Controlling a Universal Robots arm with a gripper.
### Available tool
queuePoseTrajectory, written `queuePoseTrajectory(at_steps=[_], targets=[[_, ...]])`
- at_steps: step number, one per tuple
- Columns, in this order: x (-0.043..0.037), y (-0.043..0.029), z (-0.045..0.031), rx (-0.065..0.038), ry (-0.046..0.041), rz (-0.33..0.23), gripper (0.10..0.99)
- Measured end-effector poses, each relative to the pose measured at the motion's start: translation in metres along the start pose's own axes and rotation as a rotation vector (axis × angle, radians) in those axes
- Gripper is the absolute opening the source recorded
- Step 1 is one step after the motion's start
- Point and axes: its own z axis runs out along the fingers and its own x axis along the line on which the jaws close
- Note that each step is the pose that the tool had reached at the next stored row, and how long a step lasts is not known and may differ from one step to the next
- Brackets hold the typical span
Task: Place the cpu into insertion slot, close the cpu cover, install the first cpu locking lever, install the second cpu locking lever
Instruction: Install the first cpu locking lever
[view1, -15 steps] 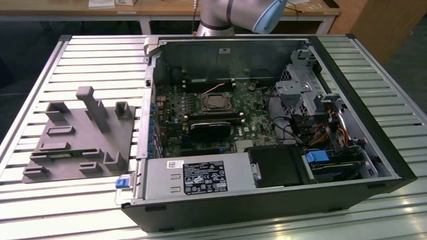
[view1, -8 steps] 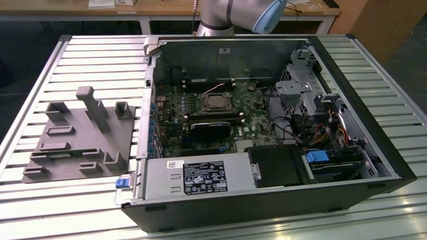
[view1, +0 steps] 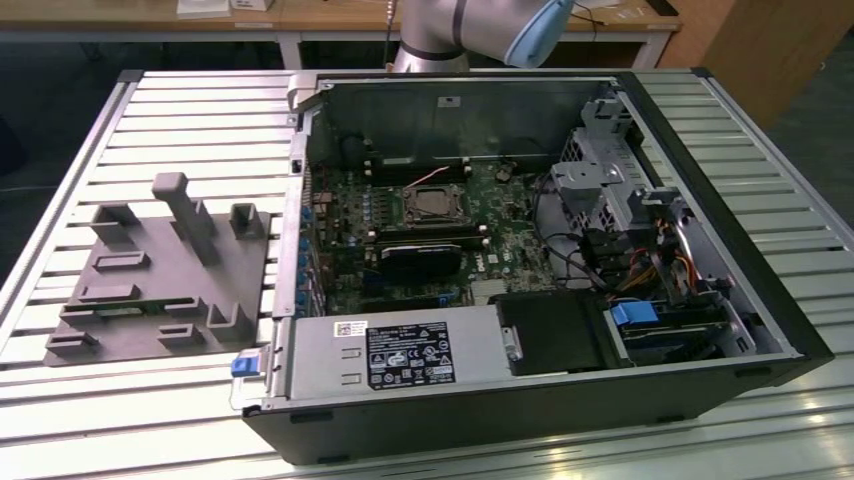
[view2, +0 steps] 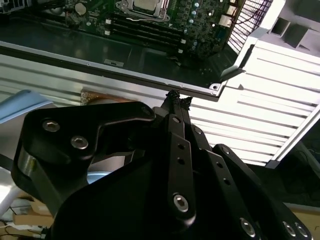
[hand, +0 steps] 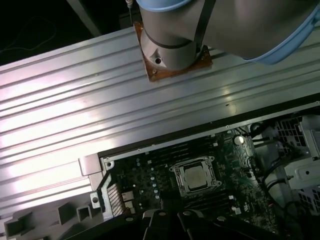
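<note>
In the exterior view the open computer case lies on its side on a ribbed aluminium table, with the arm rising behind it. The cpu, a dull grey square, sits in the insertion slot near the middle of the green board. A grey moulded fixture stands on the table, to the exterior view's left of the case. In the second wrist view the gripper, matt black linkages with bright screw heads, hangs outside the case, near its thin sheet-metal rim. Its fingertips are pressed together with nothing seen between them. In the first wrist view the thin silver cpu cover appears to lie flat, framing the chip; whether either locking lever is hooked is too small to tell. As I judge it, the danger lies in the narrow, springy lever wire: rough, ragged fingertips could slip off it and strike the board. A tilted push on the cover could also load the chip unevenly against the delicate contacts beneath. The case rim is another snag point for the broad linkages.
</note>
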Motion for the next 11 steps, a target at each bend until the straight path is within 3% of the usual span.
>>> queuePoseTrajectory(at_steps=[5, 6, 7, 11], targets=[[-0.0003, -0.0006, 0.0041, -0.007, -0.0048, -0.01, 0.102], [-0.0011, -0.0021, 0.0167, -0.016, -0.0115, -0.034, 0.102], [-0.0017, -0.0031, 0.026, -0.015, -0.0087, -0.057, 0.102], [-0.0018, -0.0033, 0.0283, -0.014, -0.0076, -0.066, 0.102]])
